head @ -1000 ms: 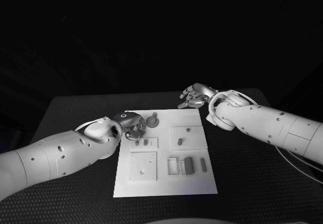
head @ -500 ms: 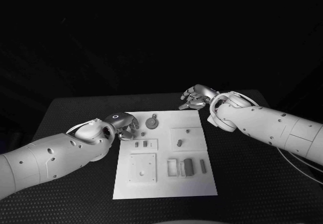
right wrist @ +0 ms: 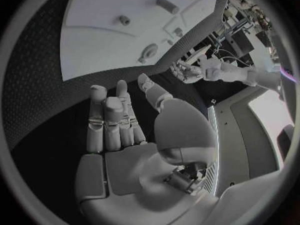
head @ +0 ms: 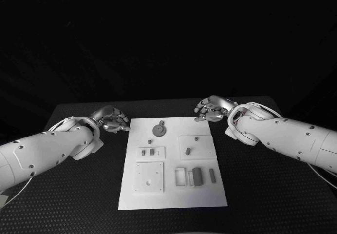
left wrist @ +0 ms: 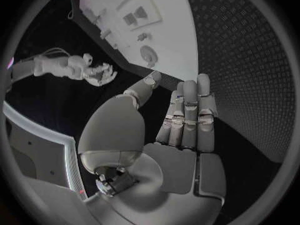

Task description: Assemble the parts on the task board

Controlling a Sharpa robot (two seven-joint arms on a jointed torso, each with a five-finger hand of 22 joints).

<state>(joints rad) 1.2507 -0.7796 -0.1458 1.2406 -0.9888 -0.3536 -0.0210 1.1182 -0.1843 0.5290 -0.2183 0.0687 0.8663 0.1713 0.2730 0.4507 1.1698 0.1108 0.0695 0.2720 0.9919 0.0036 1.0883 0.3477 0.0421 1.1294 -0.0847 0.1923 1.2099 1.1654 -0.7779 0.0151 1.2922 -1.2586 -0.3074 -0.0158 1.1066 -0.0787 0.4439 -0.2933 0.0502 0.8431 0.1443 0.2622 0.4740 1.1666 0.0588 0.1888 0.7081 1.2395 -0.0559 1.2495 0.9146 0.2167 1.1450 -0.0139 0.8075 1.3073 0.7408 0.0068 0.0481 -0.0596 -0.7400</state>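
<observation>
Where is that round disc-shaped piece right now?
In the head view the round piece lies on the task board near its far edge, between the left hand and right hand, touched by neither.

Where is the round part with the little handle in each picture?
Head view: round part lies at the task board's far end, between the two hands.
Left wrist view: round part beyond the fingertips, near the board's edge.
Right wrist view: round part near the board's edge.
Shared landmark: the white task board.
</observation>
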